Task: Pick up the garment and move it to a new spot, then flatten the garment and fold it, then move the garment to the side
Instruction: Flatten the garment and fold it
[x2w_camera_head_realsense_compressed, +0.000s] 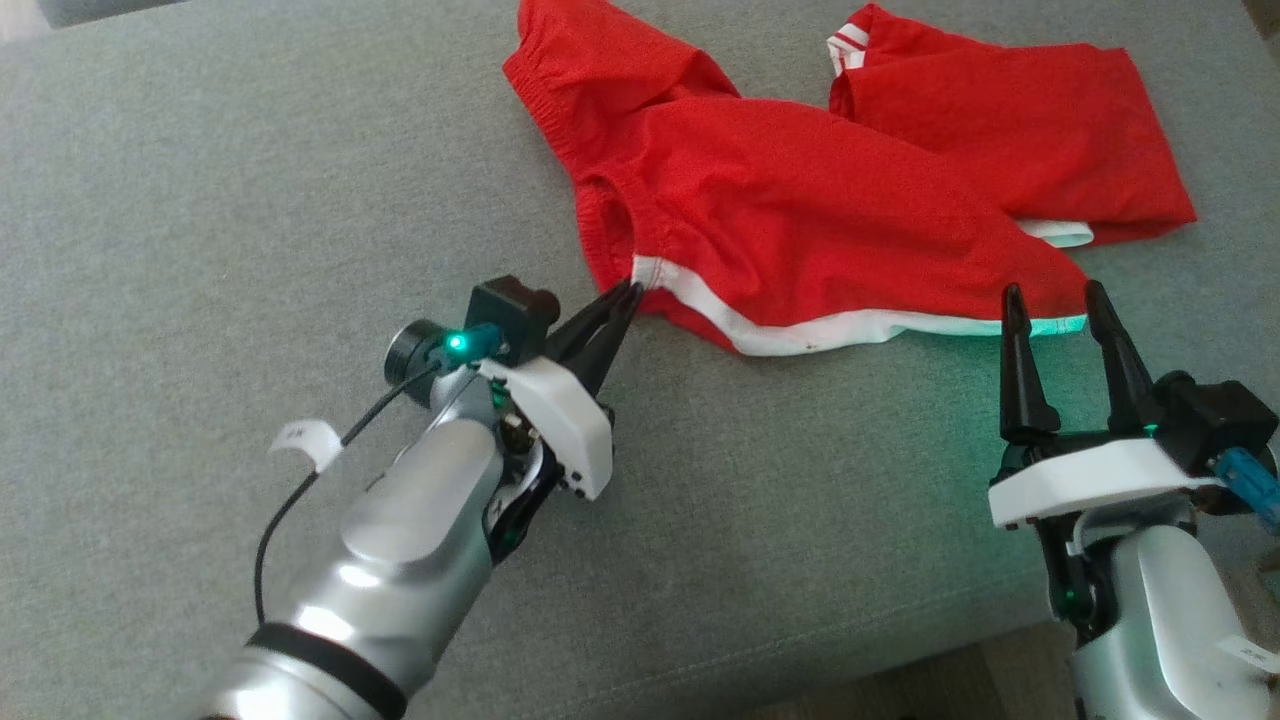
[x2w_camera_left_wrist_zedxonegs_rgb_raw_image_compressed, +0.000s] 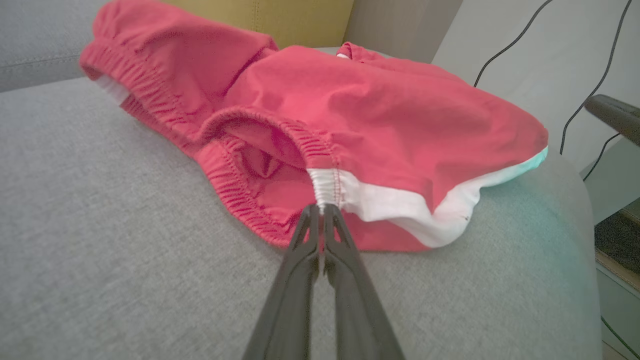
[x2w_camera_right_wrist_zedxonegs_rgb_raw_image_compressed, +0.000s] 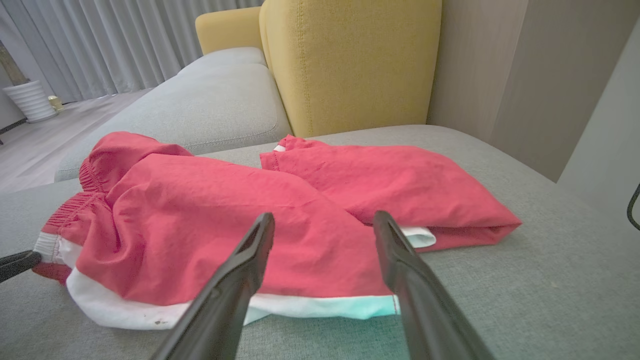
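Observation:
The garment (x2w_camera_head_realsense_compressed: 800, 190) is a pair of red shorts with white side stripes, lying rumpled on the grey cushion (x2w_camera_head_realsense_compressed: 250, 200). My left gripper (x2w_camera_head_realsense_compressed: 632, 290) is shut on the white end of the waistband at the garment's near left corner; in the left wrist view my left gripper (x2w_camera_left_wrist_zedxonegs_rgb_raw_image_compressed: 320, 209) pinches that white elastic on the garment (x2w_camera_left_wrist_zedxonegs_rgb_raw_image_compressed: 360, 115). My right gripper (x2w_camera_head_realsense_compressed: 1055, 300) stands open just short of the garment's near white hem. From the right wrist, my right gripper (x2w_camera_right_wrist_zedxonegs_rgb_raw_image_compressed: 324, 222) frames the garment (x2w_camera_right_wrist_zedxonegs_rgb_raw_image_compressed: 225, 215) with nothing between its fingers.
A yellow backrest cushion (x2w_camera_right_wrist_zedxonegs_rgb_raw_image_compressed: 350, 65) rises behind the garment, with a wood panel (x2w_camera_right_wrist_zedxonegs_rgb_raw_image_compressed: 475, 75) to its right. The cushion's front edge (x2w_camera_head_realsense_compressed: 900, 670) runs close to my right arm. Black cables (x2w_camera_left_wrist_zedxonegs_rgb_raw_image_compressed: 590, 75) hang on the wall past the seat. A white planter (x2w_camera_right_wrist_zedxonegs_rgb_raw_image_compressed: 32, 100) stands on the floor.

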